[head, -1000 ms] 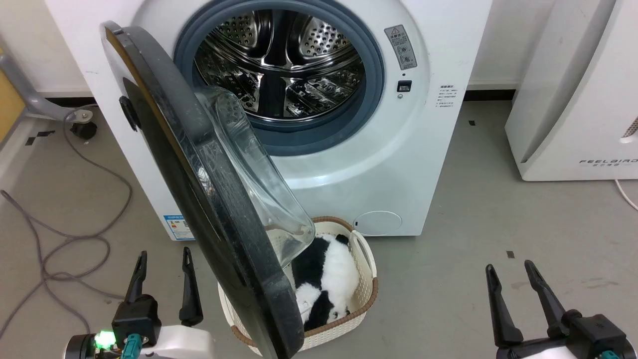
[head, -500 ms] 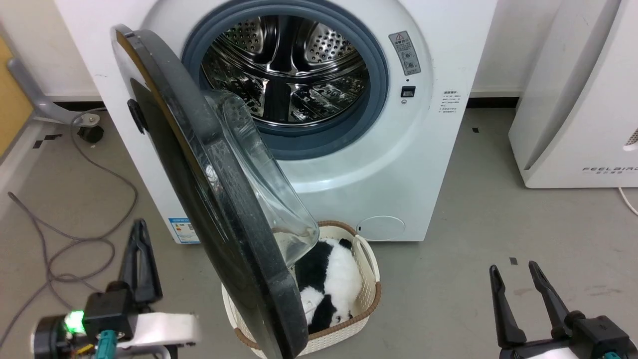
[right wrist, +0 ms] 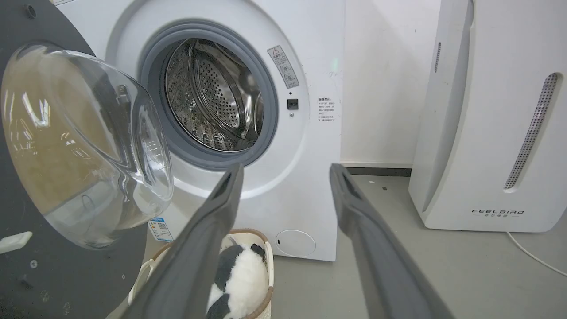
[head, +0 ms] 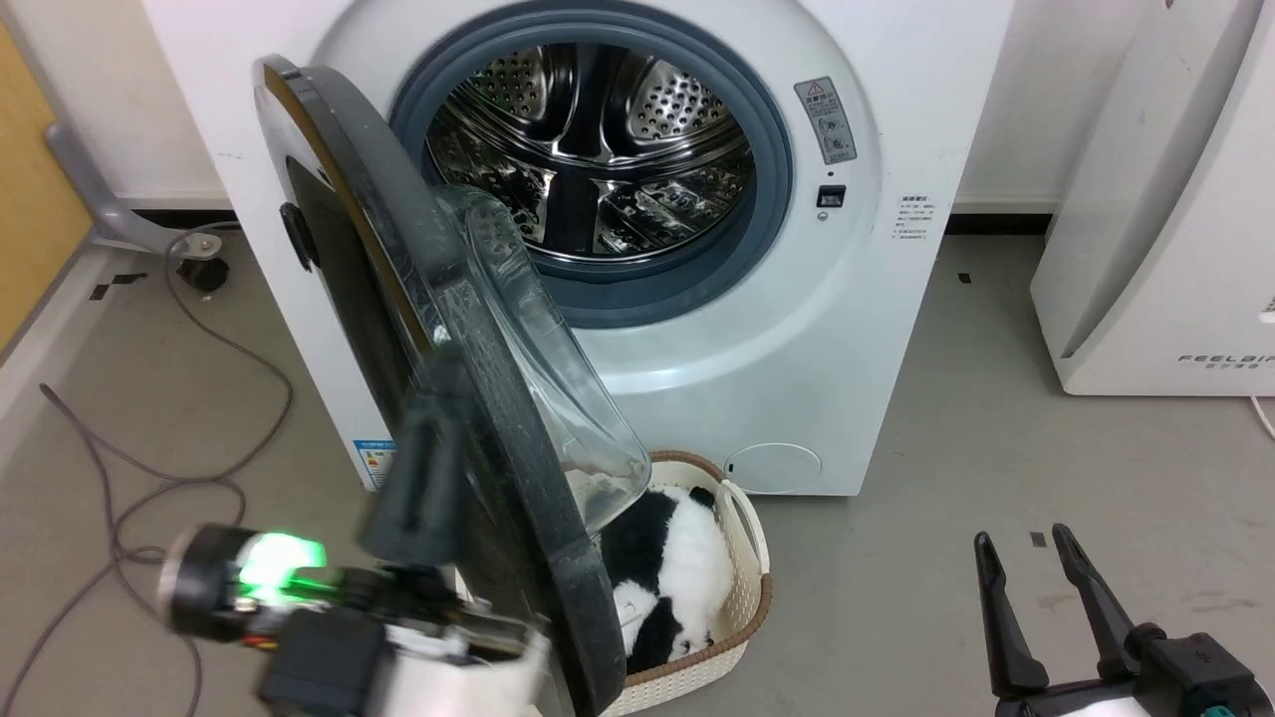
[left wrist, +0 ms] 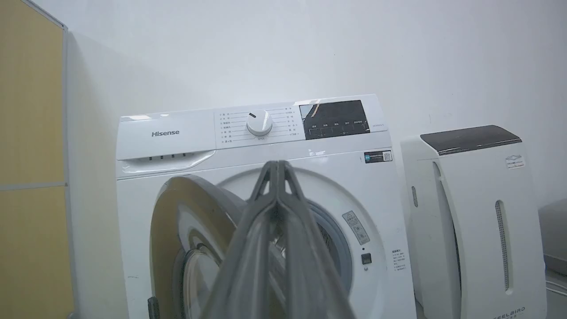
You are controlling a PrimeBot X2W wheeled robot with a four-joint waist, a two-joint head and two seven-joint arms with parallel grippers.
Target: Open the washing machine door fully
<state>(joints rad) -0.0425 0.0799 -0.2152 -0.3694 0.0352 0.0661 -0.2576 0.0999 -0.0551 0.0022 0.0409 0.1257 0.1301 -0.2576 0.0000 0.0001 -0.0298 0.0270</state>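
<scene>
The white washing machine (head: 797, 329) stands ahead with its steel drum (head: 598, 159) showing. Its door (head: 398, 299), a black disc with a clear glass bowl (head: 538, 378), is hinged on the left and stands about half open, its edge toward me. My left gripper (head: 428, 468) is blurred, low against the door's outer face; I cannot tell whether it touches. In the left wrist view the left gripper (left wrist: 277, 165) is shut on nothing, with the door (left wrist: 177, 230) to its left. My right gripper (head: 1021, 538) is open at the lower right, apart from the door (right wrist: 26, 266).
A white woven basket (head: 742, 588) with a black-and-white plush toy (head: 677, 568) sits on the floor under the door's free edge. The white FEELBIRD appliance (head: 1165, 199) stands at the right. Grey cables (head: 149, 468) loop on the floor at the left, near a grey caster leg (head: 110, 209).
My left arm has swung up and to the right, from the floor side to the door's outer face, and its fingers have shut. The camera has shifted slightly. The right gripper holds still.
</scene>
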